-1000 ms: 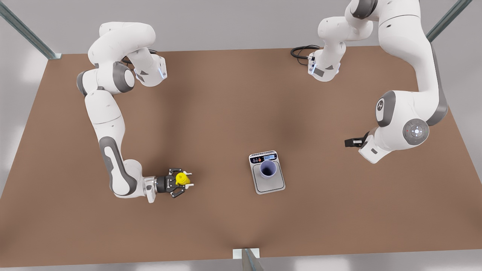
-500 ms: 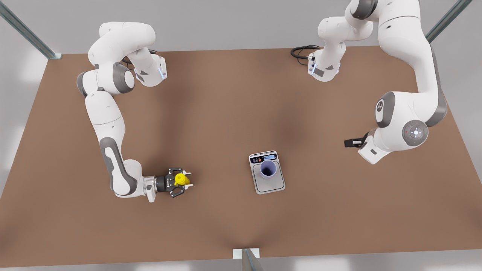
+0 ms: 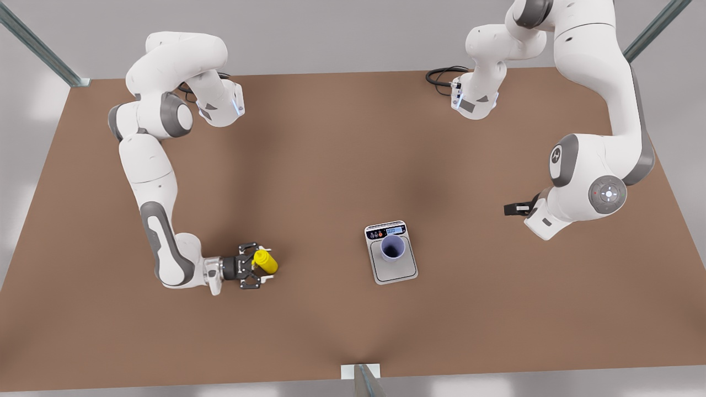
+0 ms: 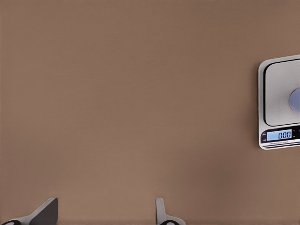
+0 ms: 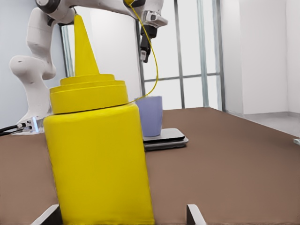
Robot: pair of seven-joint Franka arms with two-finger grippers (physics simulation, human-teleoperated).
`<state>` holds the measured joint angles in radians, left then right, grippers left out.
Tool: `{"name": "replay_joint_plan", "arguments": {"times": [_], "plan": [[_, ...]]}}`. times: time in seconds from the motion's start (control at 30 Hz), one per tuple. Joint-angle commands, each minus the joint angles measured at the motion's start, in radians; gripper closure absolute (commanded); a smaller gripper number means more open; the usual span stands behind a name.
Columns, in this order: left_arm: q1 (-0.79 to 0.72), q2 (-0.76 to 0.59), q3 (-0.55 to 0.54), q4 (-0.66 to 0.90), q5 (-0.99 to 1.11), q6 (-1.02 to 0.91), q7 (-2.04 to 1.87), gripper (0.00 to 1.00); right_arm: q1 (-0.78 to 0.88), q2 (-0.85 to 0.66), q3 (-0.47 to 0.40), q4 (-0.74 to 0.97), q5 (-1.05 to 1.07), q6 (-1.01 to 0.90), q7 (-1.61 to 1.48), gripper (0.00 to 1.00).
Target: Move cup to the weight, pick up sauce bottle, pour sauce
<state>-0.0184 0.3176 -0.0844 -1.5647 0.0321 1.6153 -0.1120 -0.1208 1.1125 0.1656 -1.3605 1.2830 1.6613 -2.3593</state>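
The yellow sauce bottle stands tilted on the table at the front view's left. My right gripper is open, and the bottle sits between its fingertips with a gap on one side. The lavender cup stands on the weight, a silver scale near the middle. My left gripper hangs open above the table at the front view's right, away from the scale and the cup. A thin yellow strand arcs over the cup; I cannot tell if it is sauce.
Bare brown tabletop lies between the bottle and the scale. A black cable coils near the far arm base. Metal frame posts stand at the table's edges.
My right gripper has drawn back toward the front view's left, so the bottle now sits near its fingertips. The bottle has shifted and tilted; the cup and scale have stayed put. The left arm barely moved.
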Motion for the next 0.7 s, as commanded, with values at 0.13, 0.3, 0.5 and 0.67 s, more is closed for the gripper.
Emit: {"name": "replay_joint_plan", "arguments": {"times": [0.13,0.3,0.5,0.67], "plan": [[0.000,0.000,0.000,0.000,0.000,-0.002,0.000,0.00,-0.339,-0.150,0.006,-0.114,-0.353,-0.130,0.014,0.00],[0.000,0.000,0.000,0.000,0.000,-0.002,0.000,0.00,-0.315,-0.858,0.011,-0.083,-0.954,-0.104,0.957,0.00],[0.000,-0.002,-0.002,0.058,0.002,-0.002,0.006,0.00,0.099,-1.005,-0.027,-0.176,-1.318,-0.091,2.407,0.00],[0.002,-0.006,-0.002,0.092,0.002,-0.002,0.008,0.00,0.098,-1.017,-0.029,-0.112,-1.321,-0.156,2.411,0.00]]}}
